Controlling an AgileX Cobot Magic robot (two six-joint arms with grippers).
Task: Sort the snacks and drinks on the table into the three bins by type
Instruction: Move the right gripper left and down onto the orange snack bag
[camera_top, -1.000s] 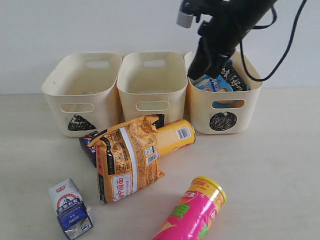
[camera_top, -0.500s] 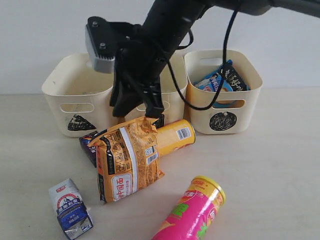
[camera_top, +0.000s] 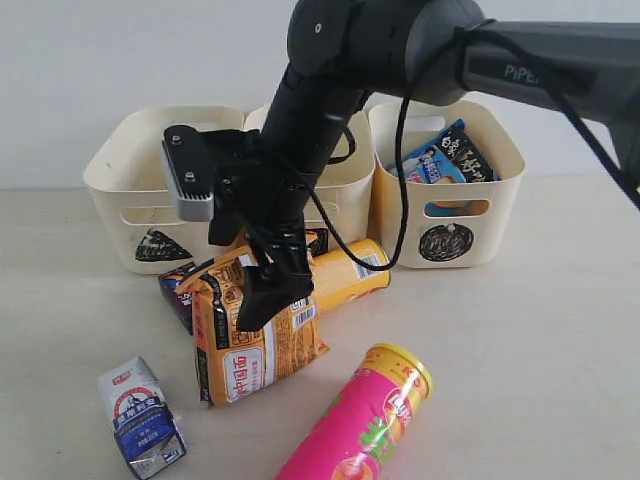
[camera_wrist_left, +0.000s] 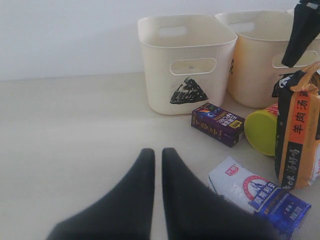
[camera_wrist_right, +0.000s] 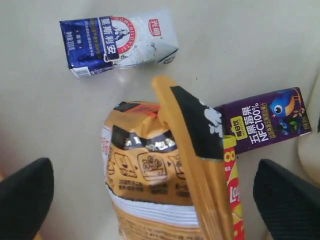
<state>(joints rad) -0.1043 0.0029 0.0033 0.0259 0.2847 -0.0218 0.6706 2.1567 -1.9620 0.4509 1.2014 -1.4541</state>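
Observation:
My right gripper (camera_top: 258, 300) reaches across and stands open over the orange-brown bag (camera_top: 250, 335), one finger on each side (camera_wrist_right: 155, 200) of the bag (camera_wrist_right: 150, 165). The yellow tube (camera_top: 350, 272) lies behind the bag, and the dark purple carton (camera_wrist_right: 265, 120) is beside it. The white and blue carton (camera_top: 142, 418) lies at the front left, the pink tube (camera_top: 365, 420) at the front. The blue-black bag (camera_top: 445, 158) sits in the circle bin (camera_top: 450, 235). My left gripper (camera_wrist_left: 157, 155) is shut and empty, well above the table (camera_wrist_left: 75, 125).
The triangle bin (camera_top: 165, 185) stands at the back left. The middle bin (camera_top: 300, 140) is partly hidden by my right arm. The right arm's cable loops over the circle bin. The table's right side (camera_top: 540, 330) holds nothing.
My right arm swung from the circle bin leftward and down to the orange-brown bag, open. The pink tube shifted a little to the left.

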